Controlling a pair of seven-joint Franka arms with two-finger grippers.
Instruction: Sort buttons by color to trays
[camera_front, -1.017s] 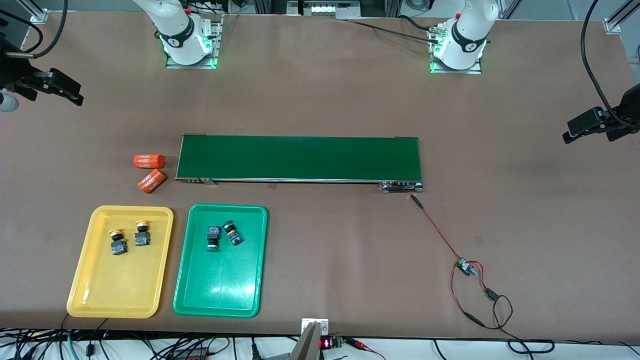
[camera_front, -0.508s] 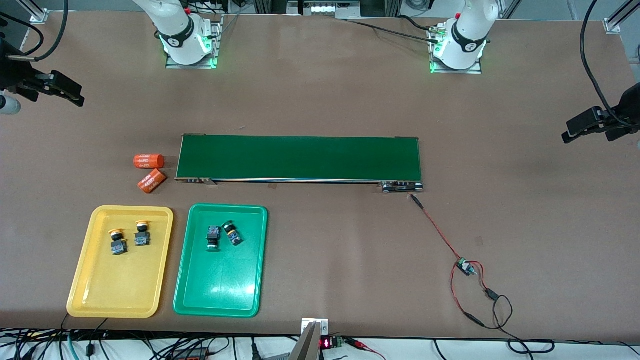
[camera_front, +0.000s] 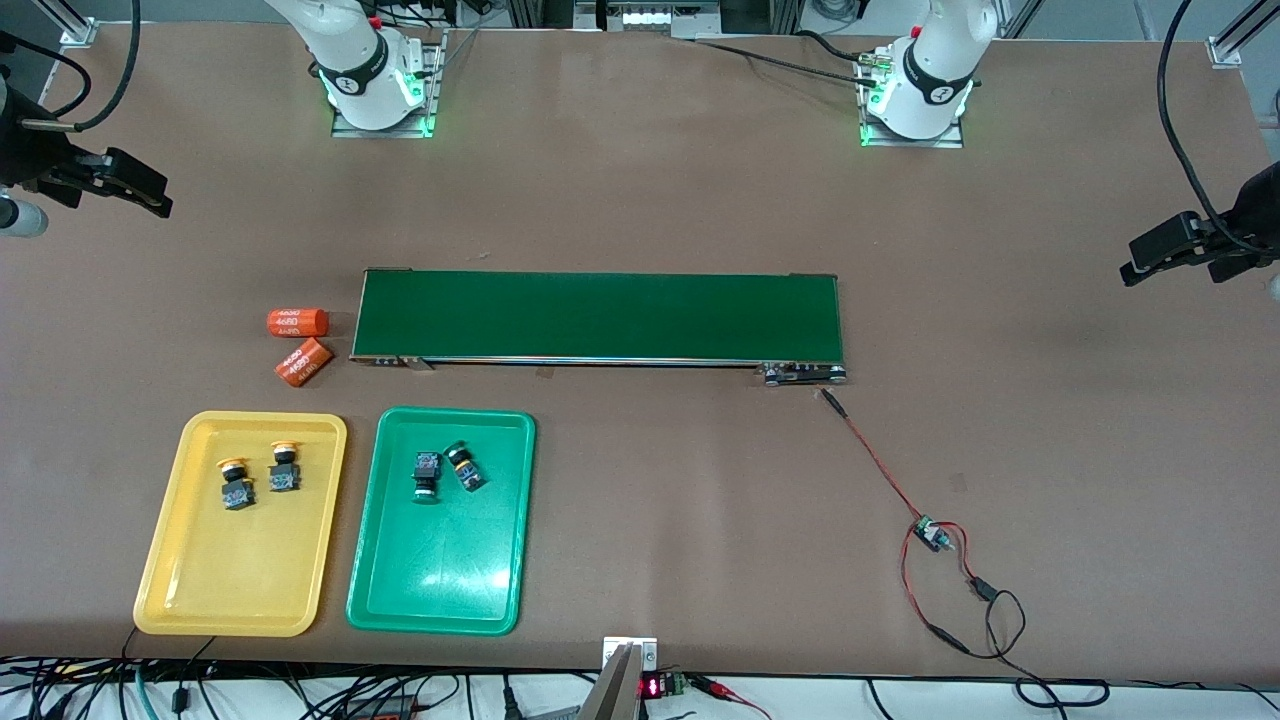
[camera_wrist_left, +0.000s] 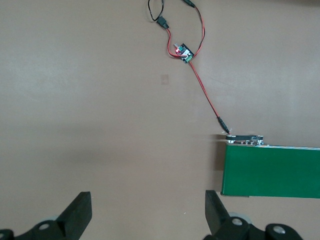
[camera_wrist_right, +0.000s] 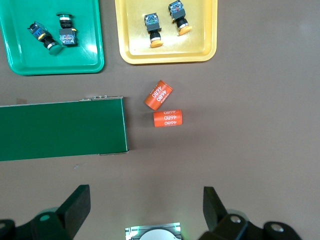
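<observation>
On a brown surface (camera_front: 640, 200) you have two trays in the lower left of the front view. The yellow tray (camera_front: 200, 590) sits toward the right arm's end, and the green tray (camera_front: 430, 590) lies just beside it, apart from it.

Two buttons with yellow caps lie in the upper part of the yellow tray: one (camera_front: 236, 486) and a second (camera_front: 283, 468) close beside it. Two buttons with green caps lie in the upper part of the green tray: one (camera_front: 426, 475) and a tilted one (camera_front: 464, 467) next to it, almost touching.

Across the middle of the frame runs a long dark green belt (camera_front: 600, 316). Two orange cylinders (camera_front: 298, 322) (camera_front: 304, 362) with white print lie off its end, above the yellow tray in the picture. A red wire (camera_front: 880, 470) runs from the belt's other end to a small circuit board (camera_front: 932, 535) at lower right.

Your right tool (camera_front: 140, 188) hovers at the frame's left edge, fingers apart and empty. Your left tool (camera_front: 1150, 258) hovers at the right edge, fingers apart and empty.
</observation>
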